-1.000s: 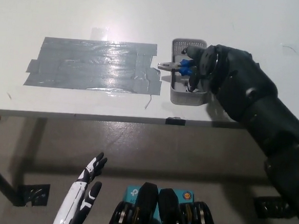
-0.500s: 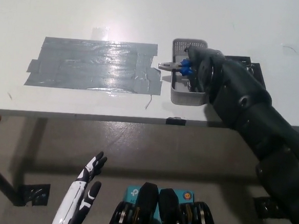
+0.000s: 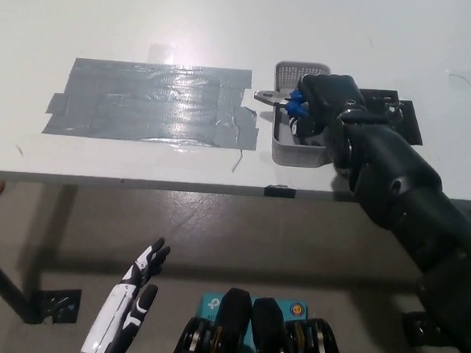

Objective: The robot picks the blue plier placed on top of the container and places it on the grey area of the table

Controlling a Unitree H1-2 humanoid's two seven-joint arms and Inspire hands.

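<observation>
Over the small grey perforated plastic container [image 3: 296,144] on the white table [image 3: 230,23], the black right hand [image 3: 325,102] is curled around the blue-handled metal plier [image 3: 283,101]. Its fingers [image 3: 310,89] wrap the blue grips, so that only a patch of blue shows at their left edge. The plier's silver nose sticks out leftward past the container's rim, pointing at the grey patch of duct tape strips [image 3: 152,102] just beside it. Whether the plier touches the container cannot be told. The white left hand [image 3: 130,298] hangs low at lower left, below the table edge, fingers spread and holding nothing.
</observation>
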